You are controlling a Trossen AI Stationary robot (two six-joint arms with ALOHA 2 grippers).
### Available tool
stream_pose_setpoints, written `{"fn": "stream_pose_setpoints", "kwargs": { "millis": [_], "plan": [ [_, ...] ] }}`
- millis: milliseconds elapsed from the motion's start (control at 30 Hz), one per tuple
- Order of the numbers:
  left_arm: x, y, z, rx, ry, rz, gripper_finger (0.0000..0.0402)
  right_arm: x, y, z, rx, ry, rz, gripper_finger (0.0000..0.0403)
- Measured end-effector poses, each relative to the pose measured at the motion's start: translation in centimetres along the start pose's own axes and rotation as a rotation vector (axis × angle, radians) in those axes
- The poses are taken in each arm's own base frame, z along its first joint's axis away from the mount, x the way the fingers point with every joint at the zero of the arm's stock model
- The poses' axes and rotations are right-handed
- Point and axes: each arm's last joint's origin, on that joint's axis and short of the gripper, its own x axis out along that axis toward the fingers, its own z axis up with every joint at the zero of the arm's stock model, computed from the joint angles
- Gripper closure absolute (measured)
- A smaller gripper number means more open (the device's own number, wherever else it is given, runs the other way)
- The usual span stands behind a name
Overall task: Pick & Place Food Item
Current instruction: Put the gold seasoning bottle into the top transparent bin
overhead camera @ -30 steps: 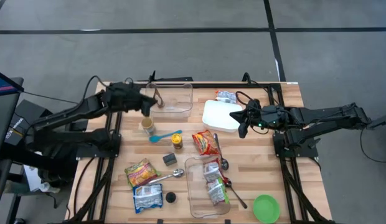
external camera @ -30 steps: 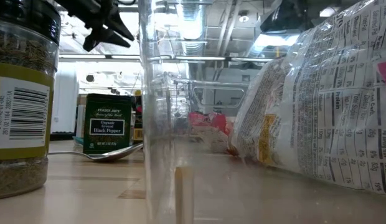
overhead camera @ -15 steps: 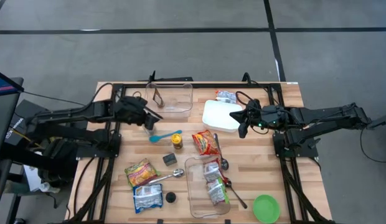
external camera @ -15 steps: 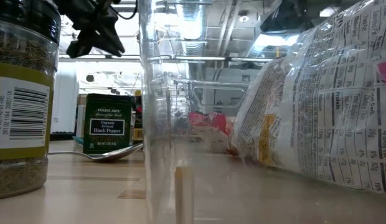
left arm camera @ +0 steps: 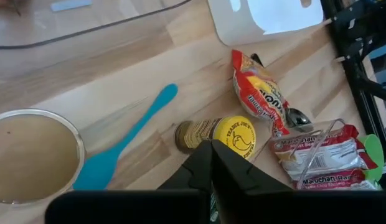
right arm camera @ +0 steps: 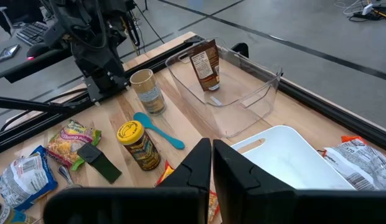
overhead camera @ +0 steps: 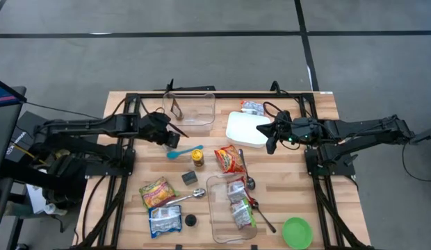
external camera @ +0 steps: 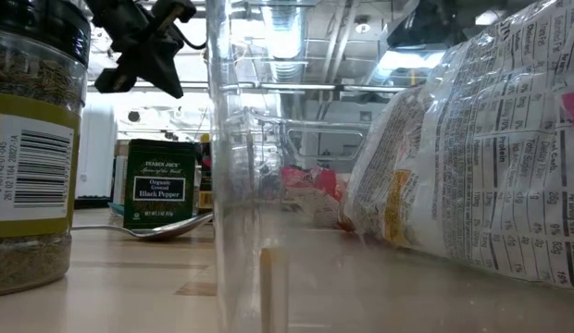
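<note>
Over table [overhead camera: 285, 177], left claw [overhead camera: 175, 131] shut, holding nothing

— Where's the packet [overhead camera: 176, 108]?
— Brown, labelled, standing nearly upright inside the clear bin [overhead camera: 198, 111], at its 9 o'clock end.
— And the bin?
— At the table's [overhead camera: 327, 104] 11 o'clock edge.

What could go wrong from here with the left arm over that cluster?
The left pincer is shut and empty above the small jar, blue spoon and yellow-lidded jar. Coming down shut, it could tip a jar instead of gripping it. The spoon lies right beside both jars and could get dragged along.
</note>
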Motion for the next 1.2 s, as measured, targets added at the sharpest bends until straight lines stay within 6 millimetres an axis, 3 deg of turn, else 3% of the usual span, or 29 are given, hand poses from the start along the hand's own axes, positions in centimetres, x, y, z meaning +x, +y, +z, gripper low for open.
{"fn": "stream_pose_setpoints", "kwargs": {
  "millis": [400,633,1200],
  "plan": [
    [-2.1,-1.7,1.8,0.052,0.079,0.329,0.0401,0.0,0.0,0.0,-0.004,0.002,-0.001,0.0392],
    [-0.6,-1.3,1.8,0.106,0.183,0.547,0.0401,0.0,0.0,0.0,-0.004,0.002,-0.001,0.0392],
    [0.1,-1.2,2.3,0.237,0.168,0.584,0.0401,0.0,0.0,0.0,-0.004,0.003,-0.001,0.0392]
  ]
}}
